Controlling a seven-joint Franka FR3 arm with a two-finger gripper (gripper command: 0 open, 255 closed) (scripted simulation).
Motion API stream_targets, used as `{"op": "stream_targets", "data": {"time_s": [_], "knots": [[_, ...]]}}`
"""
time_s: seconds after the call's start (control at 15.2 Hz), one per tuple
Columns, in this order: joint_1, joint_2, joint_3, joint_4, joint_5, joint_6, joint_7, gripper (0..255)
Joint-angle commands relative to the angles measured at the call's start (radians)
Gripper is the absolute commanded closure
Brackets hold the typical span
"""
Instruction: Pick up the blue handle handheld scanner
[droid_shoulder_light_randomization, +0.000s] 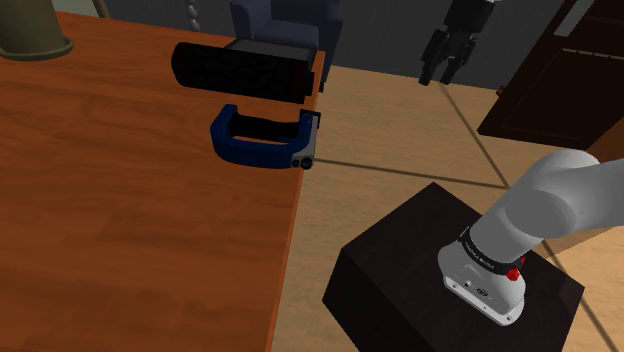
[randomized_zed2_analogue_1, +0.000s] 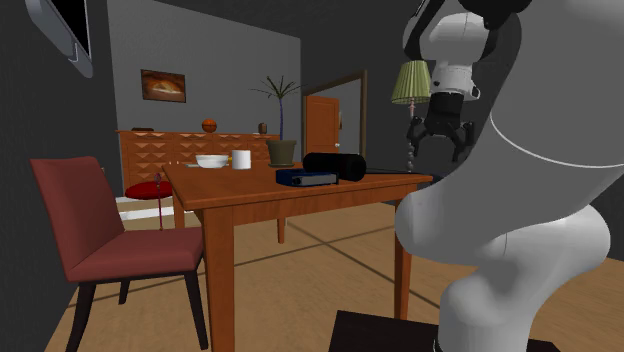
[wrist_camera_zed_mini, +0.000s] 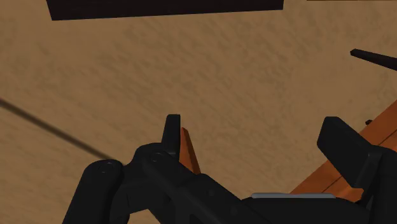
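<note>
Blue-handled scanner (droid_shoulder_light_randomization: 262, 140) is recorded lying at the wooden bench (droid_shoulder_light_randomization: 130, 220) edge towards the shoulder view's right, just near of a black cylinder (droid_shoulder_light_randomization: 240, 68). The tool (droid_shoulder_light_randomization: 445, 50) is seen raised over the floor, beyond that edge, fingers apart.

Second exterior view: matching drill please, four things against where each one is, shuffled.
Things
1. blue-handled scanner
2. white mug
3. red chair
4. tool

Places
A. on the floor beside the table
B. in the air past the table's edge, open
C. lying on the table beside the black cylinder
D. upright on the table next to the white bowl

Pairs: 1-C, 2-D, 3-A, 4-B
</note>
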Motion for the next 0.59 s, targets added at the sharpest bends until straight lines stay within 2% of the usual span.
{"op": "stream_targets", "data": {"time_s": [0.0,0.53], "knots": [[0.000,0.000,0.000,0.000,0.000,0.000,0.000,0],[0.106,0.190,0.128,0.113,0.042,0.100,-0.004,0]]}}
